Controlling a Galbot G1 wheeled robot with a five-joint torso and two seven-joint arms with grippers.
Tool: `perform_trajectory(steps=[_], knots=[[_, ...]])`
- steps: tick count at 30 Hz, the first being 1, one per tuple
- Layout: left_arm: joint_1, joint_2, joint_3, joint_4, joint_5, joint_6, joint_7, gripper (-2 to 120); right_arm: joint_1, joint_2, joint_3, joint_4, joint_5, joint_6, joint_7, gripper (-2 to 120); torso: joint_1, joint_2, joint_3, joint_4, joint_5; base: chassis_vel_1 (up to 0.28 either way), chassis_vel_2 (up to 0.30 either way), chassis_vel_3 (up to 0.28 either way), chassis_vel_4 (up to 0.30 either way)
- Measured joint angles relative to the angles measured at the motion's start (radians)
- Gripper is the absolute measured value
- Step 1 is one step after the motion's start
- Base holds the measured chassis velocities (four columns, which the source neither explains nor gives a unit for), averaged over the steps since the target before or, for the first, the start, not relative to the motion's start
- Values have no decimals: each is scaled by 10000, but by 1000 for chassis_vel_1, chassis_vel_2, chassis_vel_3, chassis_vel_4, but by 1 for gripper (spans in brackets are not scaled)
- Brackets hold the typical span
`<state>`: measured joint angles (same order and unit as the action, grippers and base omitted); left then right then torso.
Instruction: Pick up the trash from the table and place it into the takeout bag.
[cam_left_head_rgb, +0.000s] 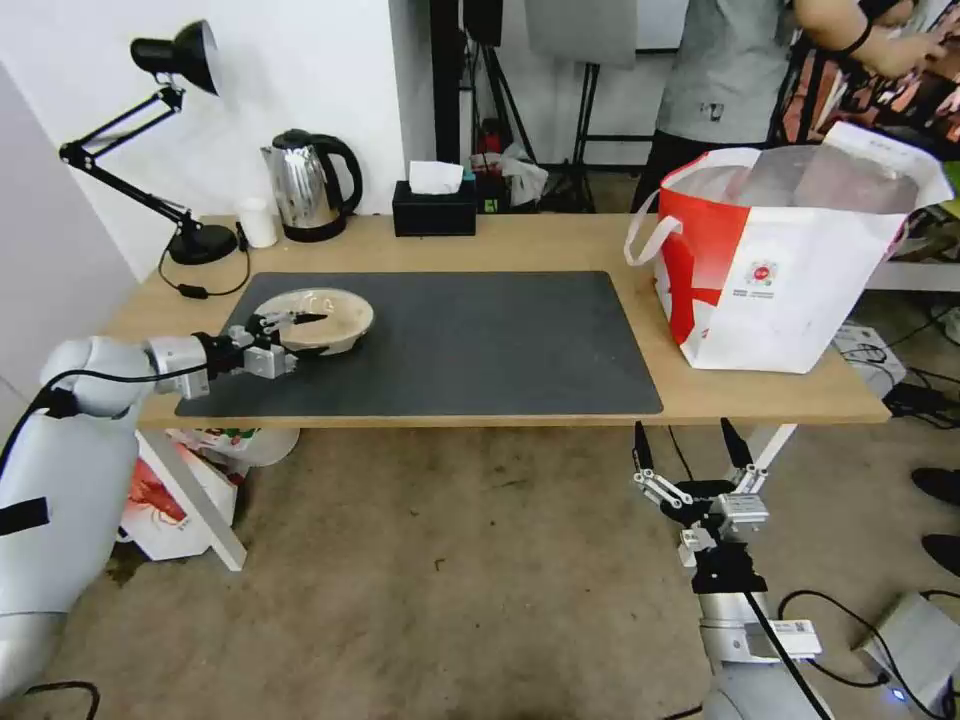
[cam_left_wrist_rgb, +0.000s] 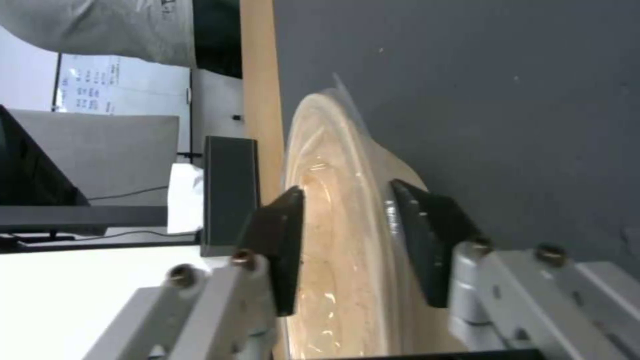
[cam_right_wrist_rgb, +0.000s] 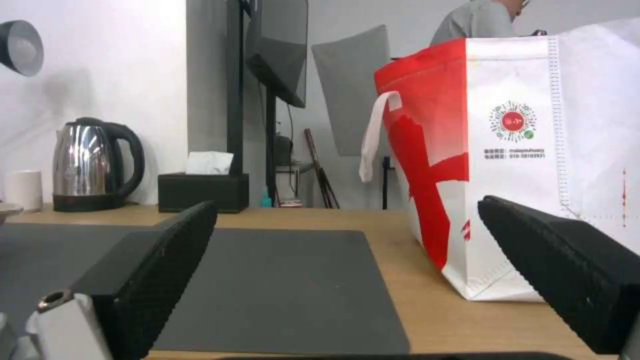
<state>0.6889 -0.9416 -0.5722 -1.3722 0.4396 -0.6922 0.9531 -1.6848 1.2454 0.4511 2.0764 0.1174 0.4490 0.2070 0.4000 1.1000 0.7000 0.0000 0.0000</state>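
A shallow beige bowl (cam_left_head_rgb: 335, 315) lies on the left part of the dark grey mat (cam_left_head_rgb: 480, 340) on the light-wood table (cam_left_head_rgb: 560, 245). My left gripper (cam_left_head_rgb: 292, 321) reaches in from the left and is closing, its two fingers straddling the bowl's near rim. The left wrist view has the bowl (cam_left_wrist_rgb: 340, 165) between the black fingers (cam_left_wrist_rgb: 283, 240), one inside the rim and one outside. The takeout bag (cam_left_head_rgb: 790, 270) stands open at the table's right end. My right gripper (cam_left_head_rgb: 690, 450) is held open in front of the table's front edge, above the height of the table top, facing the takeout bag (cam_right_wrist_rgb: 533, 150).
Along the back edge stand a black desk lamp (cam_left_head_rgb: 170, 150), a white cup (cam_left_head_rgb: 258, 222), a steel kettle (cam_left_head_rgb: 310, 185) and a black tissue box (cam_left_head_rgb: 433, 208). A smaller red-and-white bag (cam_left_head_rgb: 170, 500) sits on the floor under the table's left end. A person stands behind the takeout bag.
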Motion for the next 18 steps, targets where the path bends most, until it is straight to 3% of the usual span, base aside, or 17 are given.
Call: perform_trajectory(steps=[2, 9, 18], knots=[[-4, 8, -27, 16, -42, 7, 133, 22, 0, 0, 0, 0, -1, 0, 0, 100, 0, 0, 0, 0, 0, 0, 0, 0, 0], [51, 8, -90, 14, -118, 52, 356, 1, 0, 0, 0, -1, 0, 0, 0, 100, 0, 0, 0, 0, -1, 0, 0, 0, 0], [79, 24, -117, -6, -163, 109, 473, 0, 0, 0, 0, 0, 0, 0, 0, 100, 0, 0, 0, 0, -1, 0, 0, 0, 0]])
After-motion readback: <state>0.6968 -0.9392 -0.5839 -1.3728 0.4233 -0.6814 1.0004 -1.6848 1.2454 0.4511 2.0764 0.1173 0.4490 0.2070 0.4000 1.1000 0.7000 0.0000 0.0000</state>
